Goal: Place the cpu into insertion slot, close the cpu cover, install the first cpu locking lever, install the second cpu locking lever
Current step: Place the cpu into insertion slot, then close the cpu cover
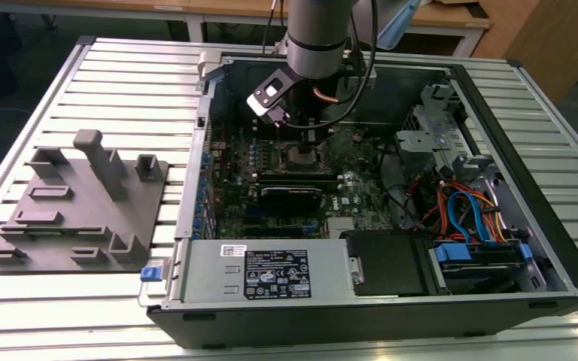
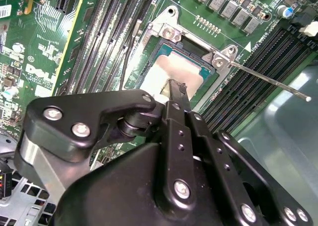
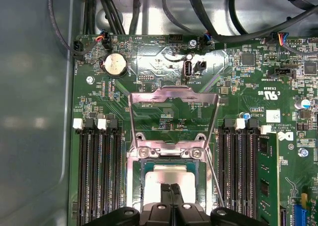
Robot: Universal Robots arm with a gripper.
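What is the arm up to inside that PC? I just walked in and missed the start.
The gripper reaches into the open computer case, fingers shut, tips at the cpu seated on the motherboard. The cpu cover stands flipped open, and a thin locking lever beside it is unlatched.

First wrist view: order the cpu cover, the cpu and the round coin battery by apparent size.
1. cpu cover, standing open, perhaps nearer the camera.
2. cpu, partly hidden by the gripper.
3. coin battery, clearly smallest.
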